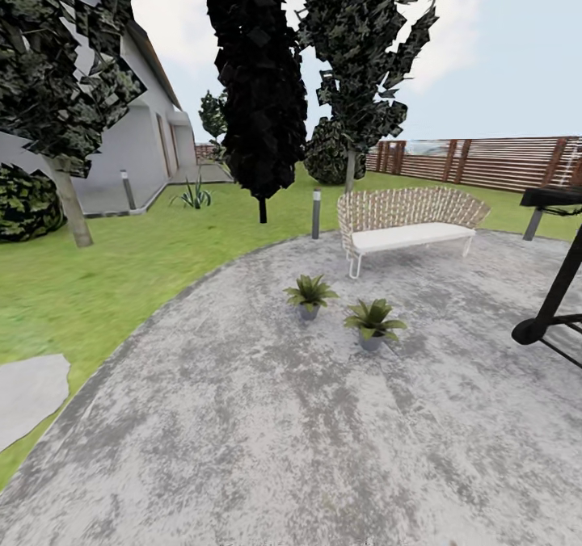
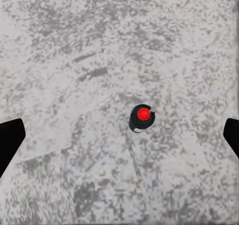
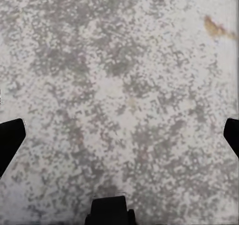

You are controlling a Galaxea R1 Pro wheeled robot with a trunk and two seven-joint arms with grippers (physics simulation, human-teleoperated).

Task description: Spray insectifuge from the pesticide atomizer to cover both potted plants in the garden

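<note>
Pesticide atomizer (image 2: 142, 117) — upright on the mottled paving (image 2: 99, 45), red top facing up, directly below the left gripper (image 2: 119, 135) and between its spread, empty fingers; descend straight, close on the body beneath the cap — right gripper (image 3: 119, 135) likewise open, holding nothing.

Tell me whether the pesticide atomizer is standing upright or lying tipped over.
Upright. The left wrist view looks straight down on the pesticide atomizer: its red tip sits centred in a round dark outline on the grey paving, with only a sliver of its side showing.
</note>
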